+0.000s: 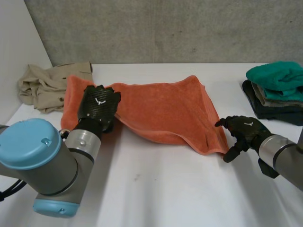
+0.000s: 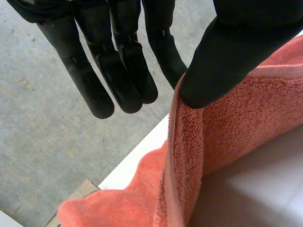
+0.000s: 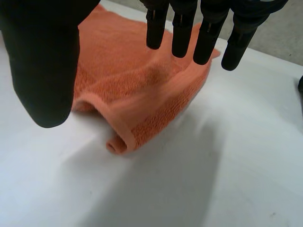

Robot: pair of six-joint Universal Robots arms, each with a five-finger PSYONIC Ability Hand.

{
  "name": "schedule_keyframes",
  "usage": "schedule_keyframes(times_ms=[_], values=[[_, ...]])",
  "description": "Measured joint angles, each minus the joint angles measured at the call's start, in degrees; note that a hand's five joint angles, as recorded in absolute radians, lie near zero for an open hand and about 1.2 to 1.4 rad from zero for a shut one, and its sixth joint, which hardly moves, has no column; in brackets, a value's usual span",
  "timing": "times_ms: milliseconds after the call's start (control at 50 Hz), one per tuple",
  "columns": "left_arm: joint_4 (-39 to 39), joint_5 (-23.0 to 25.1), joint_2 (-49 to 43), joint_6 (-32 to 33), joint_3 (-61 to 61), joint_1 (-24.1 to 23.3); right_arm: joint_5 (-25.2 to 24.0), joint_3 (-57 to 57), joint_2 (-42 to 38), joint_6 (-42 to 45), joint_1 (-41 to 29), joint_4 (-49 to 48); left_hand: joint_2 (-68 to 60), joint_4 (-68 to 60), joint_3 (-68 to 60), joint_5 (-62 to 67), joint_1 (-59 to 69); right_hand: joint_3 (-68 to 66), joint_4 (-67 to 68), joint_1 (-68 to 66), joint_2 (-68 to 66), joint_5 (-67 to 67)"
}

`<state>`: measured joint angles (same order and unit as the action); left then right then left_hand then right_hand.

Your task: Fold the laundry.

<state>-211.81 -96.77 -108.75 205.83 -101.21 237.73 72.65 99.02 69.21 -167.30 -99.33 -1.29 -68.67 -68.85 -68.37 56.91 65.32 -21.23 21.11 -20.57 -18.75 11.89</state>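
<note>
An orange towel point(image 1: 165, 111) lies spread across the middle of the white table point(image 1: 165, 194), its left edge lifted. My left hand point(image 1: 98, 108) holds that edge. In the left wrist view the thumb point(image 2: 227, 56) pinches the raised towel hem point(image 2: 189, 142) against a finger, while the other fingers point(image 2: 118, 61) stay straight and free. My right hand point(image 1: 244, 132) is moving just right of the towel's near right corner, open, touching nothing. Beneath its fingers point(image 3: 182, 33) and thumb point(image 3: 42, 61), the towel corner point(image 3: 125, 135) lies curled on the table.
A crumpled beige garment point(image 1: 47, 85) lies at the far left, touching the towel's back corner. A stack of folded clothes point(image 1: 277, 92) with a green piece on top stands at the far right. A grey wall runs behind the table.
</note>
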Motion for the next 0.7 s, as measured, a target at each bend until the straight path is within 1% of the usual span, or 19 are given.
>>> schedule_keyframes(times_ms=[60, 160, 280, 300, 340, 380, 420, 480, 520, 560, 580, 620, 640, 660, 680, 700], values=[[0.03, -0.02, -0.11, 0.01, 0.78, -0.01, 0.30, 0.07, -1.76, 0.75, -0.65, -2.24, 0.00, 0.00, 0.00, 0.00, 0.00, -0.91, 1.09, -1.56, -0.04, 1.02], [0.03, -0.06, -0.43, -0.03, 1.34, -0.03, 2.00, -0.94, -5.48, 1.65, -2.67, -6.63, 0.00, 0.00, 0.00, 0.00, 0.00, -3.92, 4.53, -4.88, -5.81, 4.09], [0.04, -0.15, -0.79, -0.10, 1.18, 0.03, 3.61, -2.38, -8.71, 2.89, -3.80, -9.11, 0.00, 0.00, 0.00, 0.00, 0.00, -9.19, 9.65, -10.35, -11.54, 9.01], [0.05, -0.16, -0.84, -0.12, 1.10, 0.04, 4.04, -3.22, -10.07, 3.36, -4.21, -9.70, 0.00, 0.00, 0.00, 0.00, 0.00, -17.77, 17.89, -18.57, -20.43, 17.14], [0.06, -0.17, -0.91, -0.15, 0.95, 0.07, 4.29, -3.94, -11.12, 3.68, -4.51, -10.03, 0.00, 0.00, 0.00, 0.00, 0.00, -21.05, 21.07, -21.08, -23.74, 20.13], [0.08, -0.18, -0.94, -0.21, 0.70, 0.09, 4.79, -5.00, -12.20, 3.92, -4.71, -10.40, 0.00, 0.00, 0.00, 0.00, 0.00, -37.04, 37.18, -35.45, -40.87, 36.16], [0.10, -0.20, -0.95, -0.26, 0.49, 0.09, 5.32, -5.53, -12.67, 4.00, -4.68, -10.66, 0.00, 0.00, 0.00, 0.00, 0.00, -44.54, 44.84, -40.89, -47.74, 43.91], [0.30, -0.23, -0.94, -0.36, 0.03, 0.08, 6.41, -5.78, -12.35, 4.04, -4.43, -11.51, 0.00, 0.00, 0.00, 0.00, 0.00, -46.56, 47.14, -41.24, -48.92, 45.48], [0.68, -0.23, -0.91, -0.42, -0.41, 0.07, 6.87, -5.22, -10.67, 4.10, -4.19, -12.27, 0.00, 0.00, 0.00, 0.00, -0.01, -46.64, 47.27, -41.24, -48.92, 45.48], [1.27, -0.19, -0.81, -0.53, -0.89, 0.07, 7.04, -4.54, -8.87, 4.18, -4.04, -12.76, 3.92, 4.10, 3.76, -2.24, -2.70, -46.64, 47.27, -41.24, -48.92, 45.49], [1.75, -0.11, -0.75, -0.65, -1.18, 0.07, 7.10, -3.72, -6.49, 4.43, -3.93, -13.11, 17.82, 16.80, 17.44, -14.71, -16.68, -46.64, 47.29, -41.24, -48.92, 45.60], [2.91, 0.16, -0.57, -1.01, -1.65, 0.09, 7.13, -2.77, -3.57, 5.03, -3.81, -13.29, 31.13, 31.38, 30.52, -29.25, -32.80, -46.64, 47.32, -41.24, -48.92, 45.79], [3.85, 0.42, -0.43, -1.34, -1.92, 0.14, 7.11, -2.26, -2.06, 5.50, -3.76, -13.29, 40.12, 40.58, 39.62, -38.59, -41.48, -46.64, 47.34, -41.24, -48.92, 45.90], [4.77, 0.70, -0.31, -1.69, -2.12, 0.23, 7.10, -1.91, -0.95, 6.01, -3.68, -13.27, 40.12, 40.58, 39.62, -38.59, -41.48, -46.64, 47.38, -41.24, -48.92, 45.88], [6.11, 1.16, -0.08, -2.30, -2.31, 0.46, 7.08, -1.54, 0.19, 6.74, -3.55, -13.21, 50.02, 50.78, 49.62, -48.87, -48.76, -46.64, 47.41, -41.24, -48.92, 45.89], [6.77, 1.41, 0.06, -2.63, -2.38, 0.62, 7.07, -1.37, 0.63, 7.09, -3.48, -13.16, 50.02, 50.78, 49.62, -48.87, -48.76, -46.64, 47.42, -41.24, -48.92, 45.90]])
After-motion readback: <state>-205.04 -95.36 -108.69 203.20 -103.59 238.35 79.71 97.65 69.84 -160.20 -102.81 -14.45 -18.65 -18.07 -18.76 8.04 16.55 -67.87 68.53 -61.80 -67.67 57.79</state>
